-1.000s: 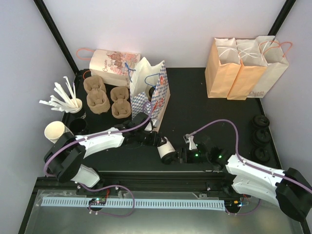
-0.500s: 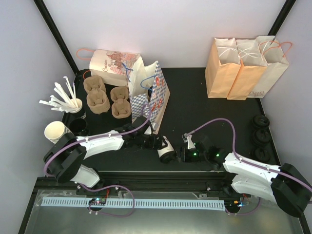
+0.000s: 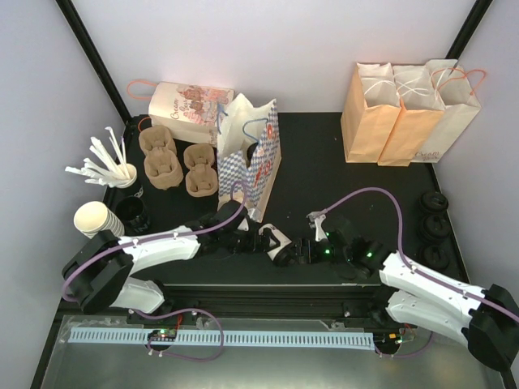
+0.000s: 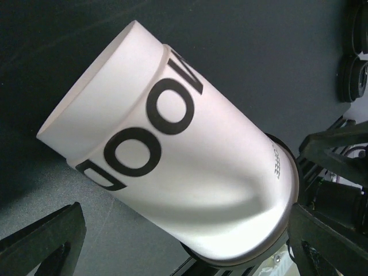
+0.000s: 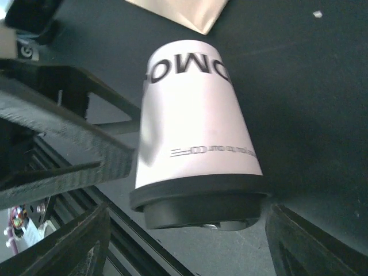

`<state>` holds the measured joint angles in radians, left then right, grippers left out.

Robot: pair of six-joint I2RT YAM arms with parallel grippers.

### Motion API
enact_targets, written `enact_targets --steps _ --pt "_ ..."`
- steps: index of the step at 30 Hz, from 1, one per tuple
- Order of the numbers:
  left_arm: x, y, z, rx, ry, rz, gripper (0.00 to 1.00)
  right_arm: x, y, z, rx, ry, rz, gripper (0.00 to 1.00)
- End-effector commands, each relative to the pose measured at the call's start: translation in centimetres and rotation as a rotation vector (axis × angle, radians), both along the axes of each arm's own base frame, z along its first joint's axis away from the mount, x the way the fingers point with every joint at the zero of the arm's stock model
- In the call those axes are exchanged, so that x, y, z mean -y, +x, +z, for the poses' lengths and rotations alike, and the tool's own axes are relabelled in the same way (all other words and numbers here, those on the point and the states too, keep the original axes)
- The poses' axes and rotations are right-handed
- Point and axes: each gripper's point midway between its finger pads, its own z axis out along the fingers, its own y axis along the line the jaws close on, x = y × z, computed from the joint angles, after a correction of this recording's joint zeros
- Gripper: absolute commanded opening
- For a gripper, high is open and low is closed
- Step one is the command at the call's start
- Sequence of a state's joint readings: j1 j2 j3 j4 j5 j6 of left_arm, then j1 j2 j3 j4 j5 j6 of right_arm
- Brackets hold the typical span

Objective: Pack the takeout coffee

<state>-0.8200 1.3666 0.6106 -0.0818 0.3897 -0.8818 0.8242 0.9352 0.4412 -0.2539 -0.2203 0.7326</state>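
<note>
Handover of a tipped coffee cup

Right gripper (image 3: pixel 302 250) is open around the small white paper cup with black lettering and black plastic lid (image 3: pixel 280 244) at its lid end; it should grip squarely before lifting. Left gripper (image 3: pixel 258 240), jaws spread wide, brackets the base, near the blue checked paper bag (image 3: pixel 253 159).

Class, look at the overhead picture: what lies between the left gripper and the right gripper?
In the top view, the lidded takeout coffee cup lies tipped between the left gripper and the right gripper; both wrist views show it too.
</note>
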Motion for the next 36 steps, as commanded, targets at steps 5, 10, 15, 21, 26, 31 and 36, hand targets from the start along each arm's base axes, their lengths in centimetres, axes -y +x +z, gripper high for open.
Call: enact_targets --steps 5,10,15,21,26,31,36 --pt "1.2 0.5 0.5 -0.013 -0.063 0.029 0.99 0.0 -1.4 -0.6 0.111 -0.036 0.142 0.8" --pt "1.3 0.7 -0.1 -0.015 -0.046 0.034 0.99 0.1 -1.2 -1.4 0.158 -0.075 0.158 0.87" --pt "1.9 1.3 -0.3 -0.014 -0.046 0.031 0.99 0.3 -0.5 -2.1 0.168 -0.141 0.16 0.93" --pt "2.5 2.1 -0.1 0.0 -0.042 0.03 0.99 0.5 0.5 -2.8 0.151 -0.172 0.104 0.9" --pt "2.5 2.3 -0.3 0.006 -0.027 0.031 0.98 -0.3 1.0 -2.2 0.161 -0.131 0.087 0.86" --pt "2.5 2.3 -0.4 0.012 -0.017 0.021 0.97 -0.7 1.2 -1.7 0.238 -0.146 0.163 0.86" --pt "2.7 2.3 -0.4 0.012 -0.007 -0.005 0.96 -0.1 1.6 -1.2 0.252 -0.139 0.19 0.89"
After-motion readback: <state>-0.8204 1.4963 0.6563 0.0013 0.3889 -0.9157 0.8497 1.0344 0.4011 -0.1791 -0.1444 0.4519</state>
